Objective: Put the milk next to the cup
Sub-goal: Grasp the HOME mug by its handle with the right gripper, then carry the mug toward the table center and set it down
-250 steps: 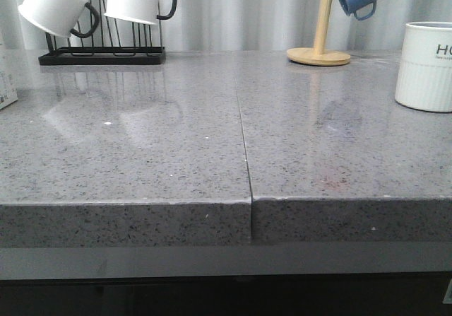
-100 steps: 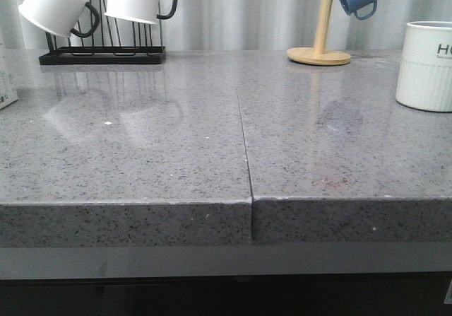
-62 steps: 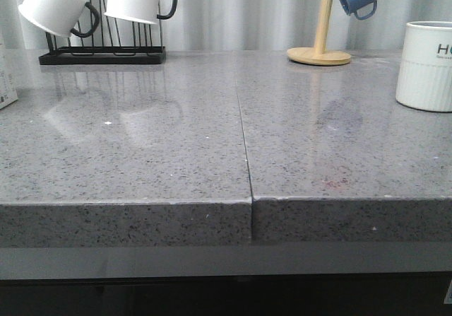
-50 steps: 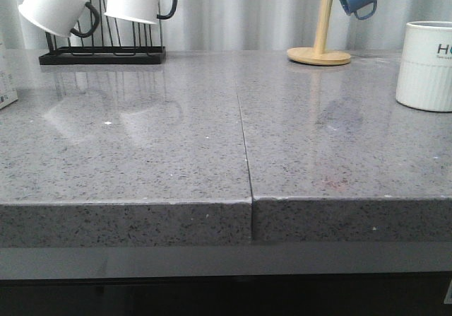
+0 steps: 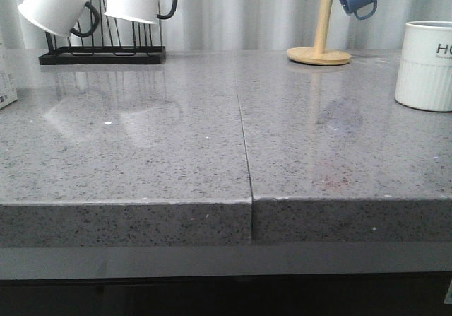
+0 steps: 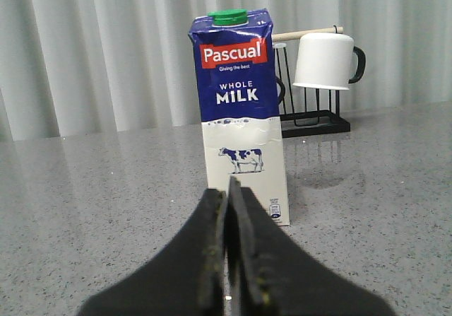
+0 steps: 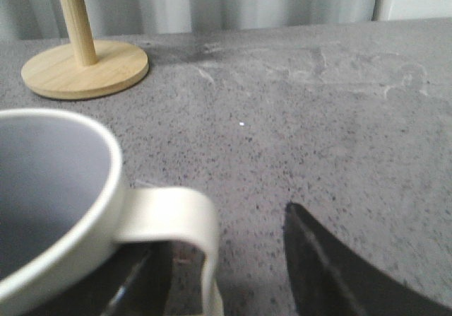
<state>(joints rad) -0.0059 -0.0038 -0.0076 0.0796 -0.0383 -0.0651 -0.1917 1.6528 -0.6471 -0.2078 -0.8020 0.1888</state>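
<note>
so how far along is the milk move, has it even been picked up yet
Nothing looks done. The milk stands upright on the counter near the black mug rack, far left, while the cup sits far right. The left gripper faces the carton, shut and empty. The right gripper is open around the cup's handle. Grasping, carrying and placing remain.
</note>
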